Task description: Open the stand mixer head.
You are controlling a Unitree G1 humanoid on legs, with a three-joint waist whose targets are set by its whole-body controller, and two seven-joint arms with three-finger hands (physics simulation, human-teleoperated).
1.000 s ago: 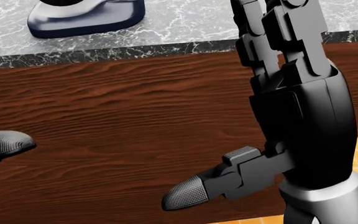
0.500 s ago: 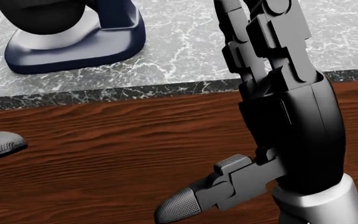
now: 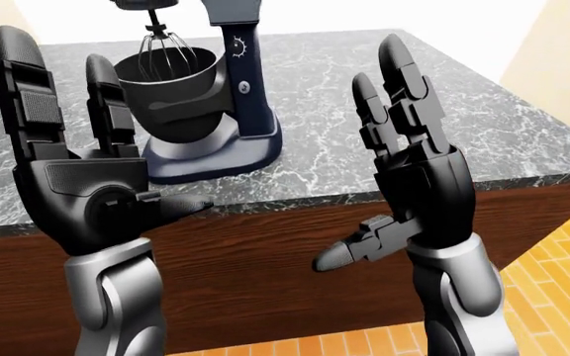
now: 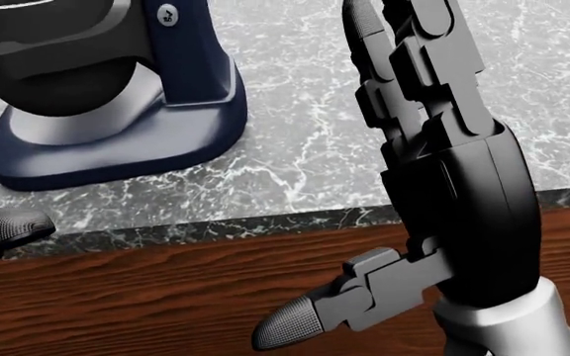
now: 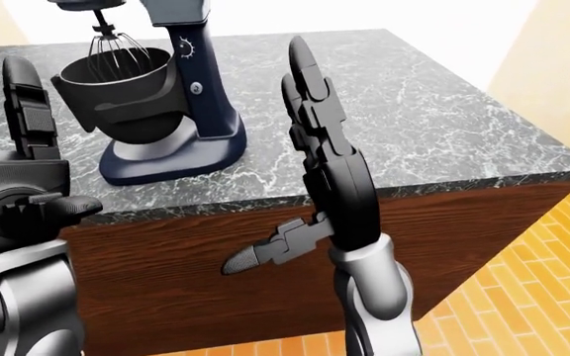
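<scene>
1. While both hands are raised, the left hand [image 3: 87,193] and right hand [image 3: 419,185] keep their fingers released, grasping nothing.
2. Far left on the marble counter [image 3: 384,111] stands the navy stand mixer [image 3: 235,96], apart from both hands.

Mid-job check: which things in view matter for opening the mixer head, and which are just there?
For the job:
- stand mixer, head cut off at the views' top edge
- left hand, open, touching nothing
- right hand, open, touching nothing

Just there:
- black bowl in the mixer's cradle
- whisk above the bowl
- marble counter
- wooden cabinet face
- orange tiled floor
</scene>
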